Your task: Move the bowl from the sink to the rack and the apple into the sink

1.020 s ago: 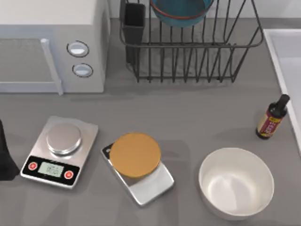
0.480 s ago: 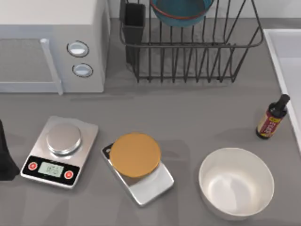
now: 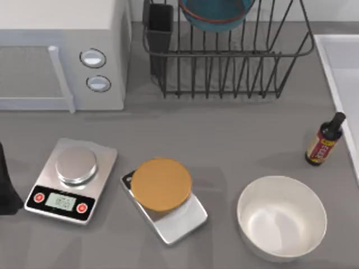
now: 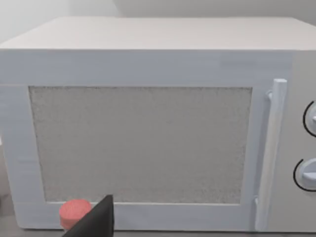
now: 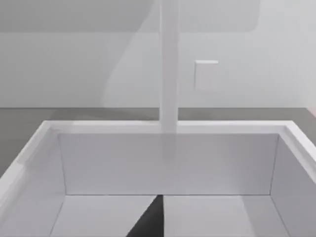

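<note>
The teal-blue bowl (image 3: 216,14) with its reddish-orange rim rests inside the black wire rack (image 3: 235,61) at the back of the table. The white sink (image 3: 335,67) lies along the right edge. In the left wrist view a small red cap, apparently of a bottle or jar, sits at the foot of the microwave, close in front of my left gripper (image 4: 96,223). My left arm (image 3: 7,188) is parked at the table's left edge. My right gripper (image 5: 150,219) hovers over the sink basin (image 5: 168,163), which holds nothing that I can see.
A white microwave (image 3: 61,50) fills the back left. Two kitchen scales (image 3: 72,180) (image 3: 165,199) stand in front, one with an orange round top. A large white bowl (image 3: 281,217) is at the front right, a dark bottle (image 3: 323,141) near the sink. A faucet (image 5: 168,64) rises behind the basin.
</note>
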{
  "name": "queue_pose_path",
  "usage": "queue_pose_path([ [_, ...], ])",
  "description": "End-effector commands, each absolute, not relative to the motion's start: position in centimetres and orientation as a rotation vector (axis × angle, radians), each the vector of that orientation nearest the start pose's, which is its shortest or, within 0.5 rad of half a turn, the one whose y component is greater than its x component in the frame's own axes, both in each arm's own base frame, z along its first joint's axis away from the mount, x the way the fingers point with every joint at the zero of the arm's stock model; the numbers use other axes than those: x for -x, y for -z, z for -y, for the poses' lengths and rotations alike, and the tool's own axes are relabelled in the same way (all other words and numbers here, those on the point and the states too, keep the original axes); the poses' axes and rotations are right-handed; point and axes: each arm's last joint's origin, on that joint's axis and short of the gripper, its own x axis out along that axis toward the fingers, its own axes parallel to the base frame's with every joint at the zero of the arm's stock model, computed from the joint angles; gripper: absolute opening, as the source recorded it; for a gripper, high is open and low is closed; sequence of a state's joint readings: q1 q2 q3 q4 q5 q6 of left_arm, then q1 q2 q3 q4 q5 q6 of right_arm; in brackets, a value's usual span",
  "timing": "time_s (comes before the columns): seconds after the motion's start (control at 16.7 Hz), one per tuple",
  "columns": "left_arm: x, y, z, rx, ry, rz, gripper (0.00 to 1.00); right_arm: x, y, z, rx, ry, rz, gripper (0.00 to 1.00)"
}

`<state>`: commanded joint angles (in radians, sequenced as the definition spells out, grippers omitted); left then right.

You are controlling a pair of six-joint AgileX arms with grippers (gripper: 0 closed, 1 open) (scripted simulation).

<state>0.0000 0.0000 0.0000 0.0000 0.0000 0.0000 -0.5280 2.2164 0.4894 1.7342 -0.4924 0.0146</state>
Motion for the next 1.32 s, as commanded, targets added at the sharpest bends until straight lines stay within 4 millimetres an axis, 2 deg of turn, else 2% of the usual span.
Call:
queue_pose_path([
  [0.06, -10.6, -16.0, 0.1, 0.0, 0.0, 0.0, 1.0, -26.7, -5.9, 13.6, 0.0, 0.01, 0.0, 0.98],
  [0.12, -10.6, -16.0, 0.1, 0.0, 0.0, 0.0, 1.0, -26.7, -5.9, 13.6, 0.0, 0.01, 0.0, 1.0],
  [0.66, -10.6, -16.0, 0.1, 0.0, 0.0, 0.0, 1.0, -26.7, -5.9, 13.6, 0.0, 0.01, 0.001, 1.0],
  [0.78, -10.6, -16.0, 0.1, 0.0, 0.0, 0.0, 1.0, -27.2, -6.6, 13.5, 0.01, -0.002, 0.014, 1.0],
  [0.9, -10.6, -16.0, 0.1, 0.0, 0.0, 0.0, 1.0, -28.0, -8.2, 13.3, 0.02, -0.015, 0.037, 1.0],
  [1.08, -10.6, -16.0, 0.1, 0.0, 0.0, 0.0, 1.0, -28.9, -11.8, 12.2, 0.02, -0.017, 0.064, 1.0],
  [1.2, -10.6, -16.0, 0.1, 0.0, 0.0, 0.0, 1.0, -28.7, -14.8, 11.0, 0.01, -0.012, 0.071, 1.0],
  [1.32, -10.6, -16.0, 0.1, 0.0, 0.0, 0.0, 1.0, -27.6, -17.9, 9.5, -0.001, -0.003, 0.073, 1.0],
])
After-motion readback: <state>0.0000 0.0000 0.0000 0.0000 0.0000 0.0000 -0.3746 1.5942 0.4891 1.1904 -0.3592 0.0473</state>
